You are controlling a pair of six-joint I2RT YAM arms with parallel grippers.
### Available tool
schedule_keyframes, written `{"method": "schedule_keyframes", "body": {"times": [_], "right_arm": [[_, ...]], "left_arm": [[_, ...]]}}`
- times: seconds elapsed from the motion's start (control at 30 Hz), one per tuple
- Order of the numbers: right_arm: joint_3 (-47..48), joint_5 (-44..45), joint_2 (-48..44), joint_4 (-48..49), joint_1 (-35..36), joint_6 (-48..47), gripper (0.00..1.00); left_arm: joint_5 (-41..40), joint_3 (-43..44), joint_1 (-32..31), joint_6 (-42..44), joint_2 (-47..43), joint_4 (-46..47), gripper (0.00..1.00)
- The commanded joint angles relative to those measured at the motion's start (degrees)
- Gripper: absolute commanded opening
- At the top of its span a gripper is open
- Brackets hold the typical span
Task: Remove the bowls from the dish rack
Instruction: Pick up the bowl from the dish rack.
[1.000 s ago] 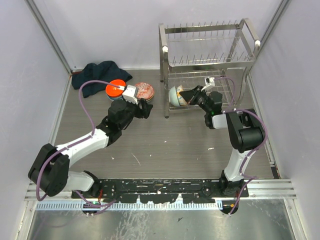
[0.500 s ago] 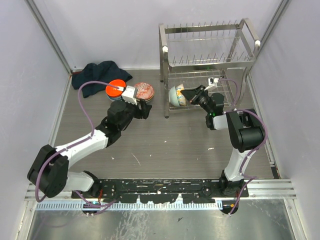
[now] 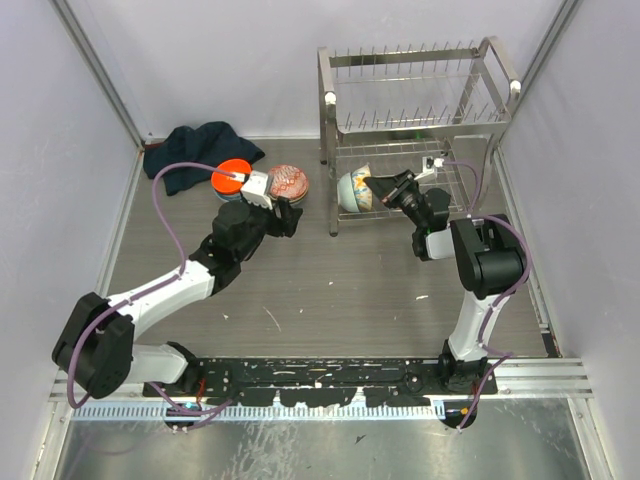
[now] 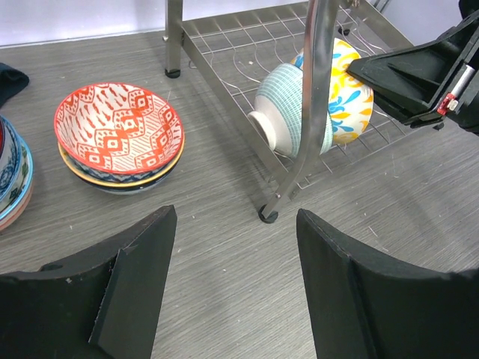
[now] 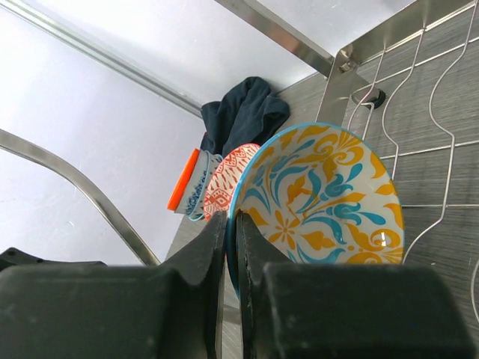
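The bowl (image 5: 322,194), tipped on its side at the left end of the lower shelf of the rack (image 3: 326,110) with the right gripper (image 5: 230,224) clenched on its rim, wants drawing out low and level, clear of the corner post (image 4: 318,97), while the left gripper (image 4: 236,224) hangs released.

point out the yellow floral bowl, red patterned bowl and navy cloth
yellow floral bowl (image 5: 322,202), right wrist view, inner wall
red patterned bowl (image 4: 118,129), left wrist view, inside bottom
navy cloth (image 3: 195,145), top external view, middle

left arm (image 3: 165,288), right arm (image 3: 466,335): black joints, white links | cables (image 3: 168,220): purple | claw fingers (image 4: 112,299): black, wedge-shaped
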Motion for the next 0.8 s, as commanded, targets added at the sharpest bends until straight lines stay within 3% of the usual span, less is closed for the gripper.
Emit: {"method": "schedule_keyframes", "body": {"times": [0.0, 0.77], "right_arm": [[0.85, 0.45, -1.02, 14.57, -0.05, 5.66, 0.01], [-0.80, 4.17, 1.31, 23.98, -1.20, 13.56, 0.01]], "left_arm": [[-1.02, -1.12, -0.19, 0.53, -1.39, 1.03, 0.72], [-1.22, -1.49, -0.22, 0.26, -1.48, 1.41, 0.72]]}}
